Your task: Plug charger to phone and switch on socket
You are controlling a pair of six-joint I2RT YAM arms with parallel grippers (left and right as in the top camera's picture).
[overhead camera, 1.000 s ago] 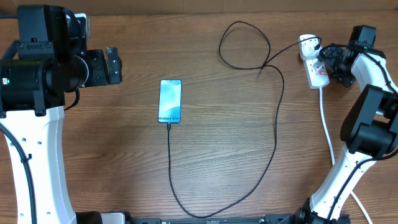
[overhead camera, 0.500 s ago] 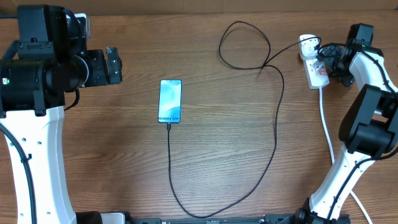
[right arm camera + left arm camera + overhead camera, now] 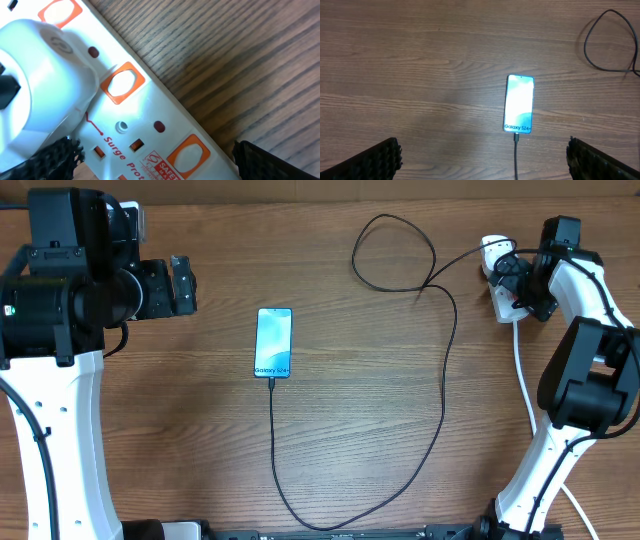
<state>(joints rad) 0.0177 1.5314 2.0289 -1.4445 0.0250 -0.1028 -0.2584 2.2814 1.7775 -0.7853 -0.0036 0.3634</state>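
Observation:
The phone lies face up mid-table, its blue screen lit; it also shows in the left wrist view. The black charger cable has its tip in the phone's bottom edge. It loops across the table to its white plug adapter, which sits in the socket strip. My right gripper is open, just above the strip. Its fingers straddle the strip near its orange switches, beside the adapter. My left gripper hangs open and empty, left of the phone, with its fingertips high above the table.
The strip's thick white cord runs down the right side beside the right arm. The black cable forms a loop at the back and a long bend toward the front edge. Bare wood shows around the phone.
My right gripper has moved left from beside the strip to over it and now covers its middle. The left arm, phone and cable have not moved.

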